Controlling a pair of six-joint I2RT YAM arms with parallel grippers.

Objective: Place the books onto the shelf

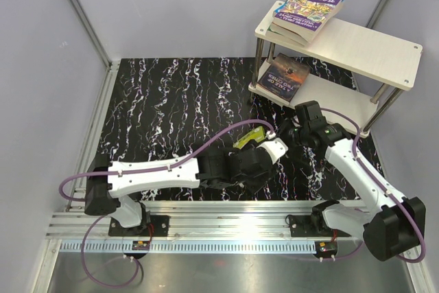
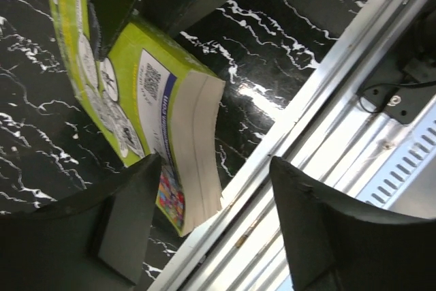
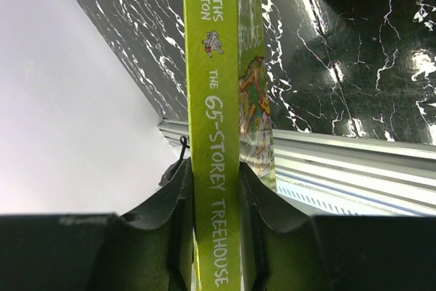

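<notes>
We record a black marbled table (image 1: 171, 101), with the shelf (image 1: 374, 56) standing at its far right corner. On the shelf's upper board lies a stack of books (image 1: 307, 12), the topmost with a purple cover; on the lower board one dark book (image 1: 285, 77) lies flat. A lime-green book (image 1: 250, 136) sits between the two arms, in front of the shelf and apart from it, tilted. The right gripper (image 3: 214, 192) is clenched on this book, one finger pressed to each cover beside the spine, which reads "65-Storey Treehouse". The left gripper (image 2: 214, 165) has its jaws parted, spread about the book's page-edge corner; we cannot tell whether either finger touches it
</notes>
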